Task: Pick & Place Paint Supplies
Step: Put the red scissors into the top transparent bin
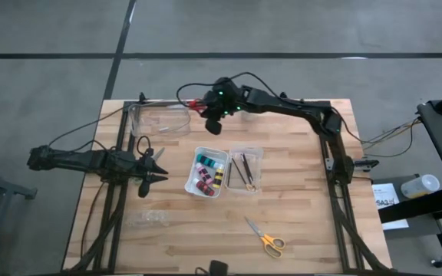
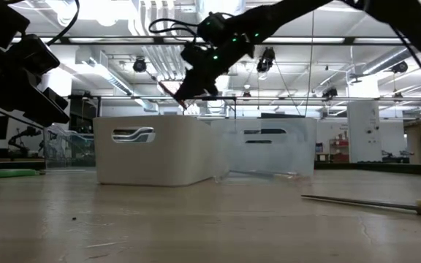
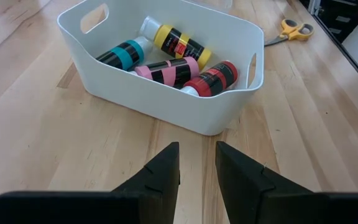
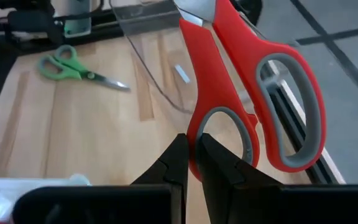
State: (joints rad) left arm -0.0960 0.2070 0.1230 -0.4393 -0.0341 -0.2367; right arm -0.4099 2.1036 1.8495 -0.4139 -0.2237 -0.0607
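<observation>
My right gripper hangs high over the table's far edge, shut on red-handled scissors, which show in the high view as the red scissors next to an empty clear bin. At mid-table a white bin holds teal, yellow, pink and red paint bottles lying on their sides. A clear tray beside it holds thin dark brushes. Yellow-handled scissors lie flat near the table's front edge. My left gripper waits open at the table's left, pointing at the white bin with nothing between its fingers. My right gripper pinches the rim of the scissors' smaller handle ring between its two fingers. The fingers slant down toward the table's far left. The scissors are lifted clear of the table, blades pointing on past the fingertips and the larger ring off to one side.
Green-handled scissors lie on the wood by the clear bin's wall; whether they lie inside it, I cannot tell. Another clear container stands at the near left. Dark frame rails run along both table sides.
</observation>
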